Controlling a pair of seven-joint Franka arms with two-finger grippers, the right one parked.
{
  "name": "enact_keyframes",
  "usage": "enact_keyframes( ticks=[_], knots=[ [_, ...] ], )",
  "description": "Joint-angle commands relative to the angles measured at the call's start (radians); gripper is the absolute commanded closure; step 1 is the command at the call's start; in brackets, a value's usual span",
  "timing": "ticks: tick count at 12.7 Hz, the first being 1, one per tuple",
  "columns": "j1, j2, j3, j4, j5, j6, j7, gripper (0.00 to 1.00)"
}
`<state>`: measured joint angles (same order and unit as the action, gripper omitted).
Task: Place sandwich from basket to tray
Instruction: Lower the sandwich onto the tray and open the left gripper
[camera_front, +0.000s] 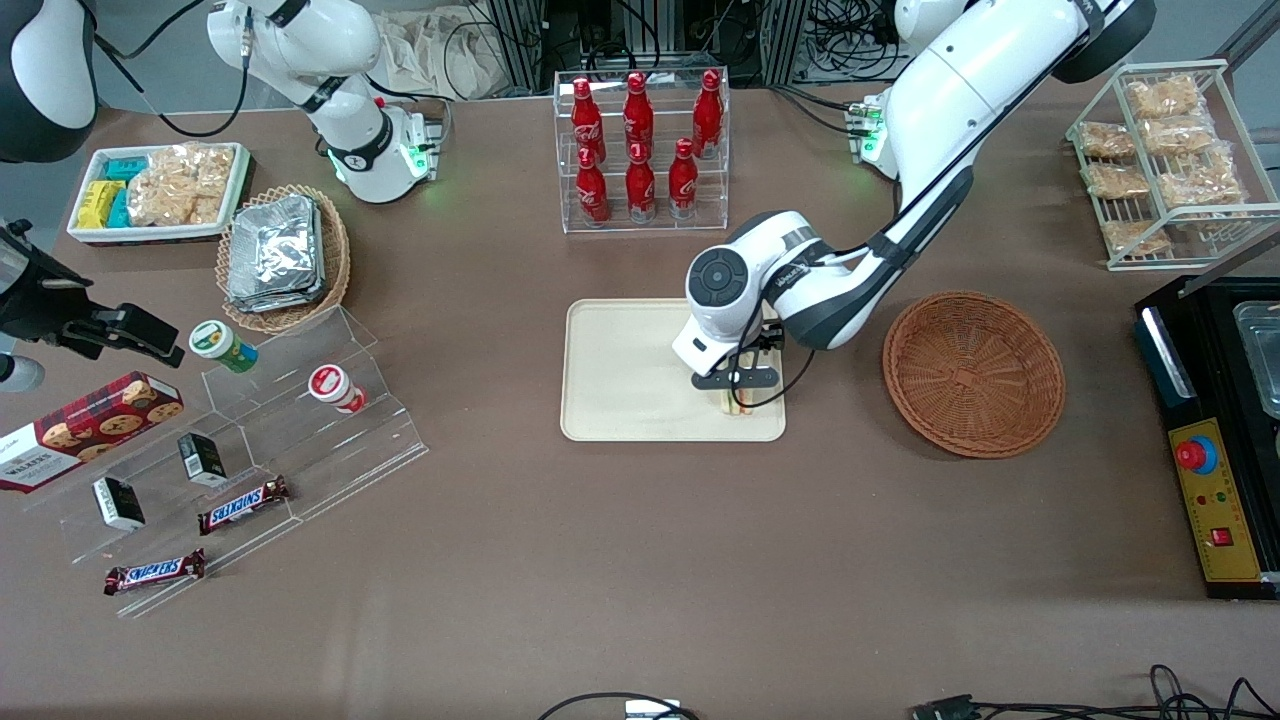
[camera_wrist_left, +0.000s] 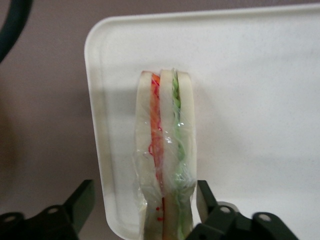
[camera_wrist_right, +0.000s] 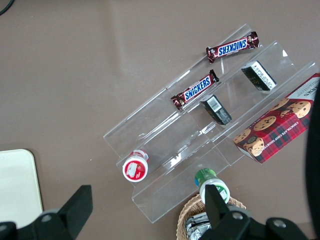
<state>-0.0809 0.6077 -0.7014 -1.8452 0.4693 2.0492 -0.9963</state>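
- Gripper (camera_front: 741, 392): I see it low over the tray's corner nearest the front camera on the basket's side. Its jaws stand apart, released, one finger (camera_wrist_left: 206, 197) close beside the wrap and the other (camera_wrist_left: 80, 202) well clear, out past the tray's rim.
- Sandwich (camera_wrist_left: 166, 165): clear-wrapped wedge standing on edge on the tray, between the jaws; white bread with an orange-red layer and a green layer. In the front view only a sliver of it (camera_front: 740, 404) shows under the gripper.
- Tray (camera_front: 625, 375): cream-beige, rounded corners, flat on the brown table (camera_front: 640, 560), nearer the front camera than the clear rack of red bottles (camera_front: 640, 145).
- Basket (camera_front: 973, 372): reddish-brown wicker, round, beside the tray toward the working arm's end of the table; I see nothing in it.
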Motion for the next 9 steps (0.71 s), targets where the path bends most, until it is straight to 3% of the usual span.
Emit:
enact_keyframes(
  ticks=[1, 9],
  knots=[
    [0.012, -0.077, -0.012, -0.002, -0.06, -0.01, -0.015, 0.0],
    [0.05, -0.256, 0.028, 0.179, -0.207, -0.288, 0.054, 0.0]
  ],
)
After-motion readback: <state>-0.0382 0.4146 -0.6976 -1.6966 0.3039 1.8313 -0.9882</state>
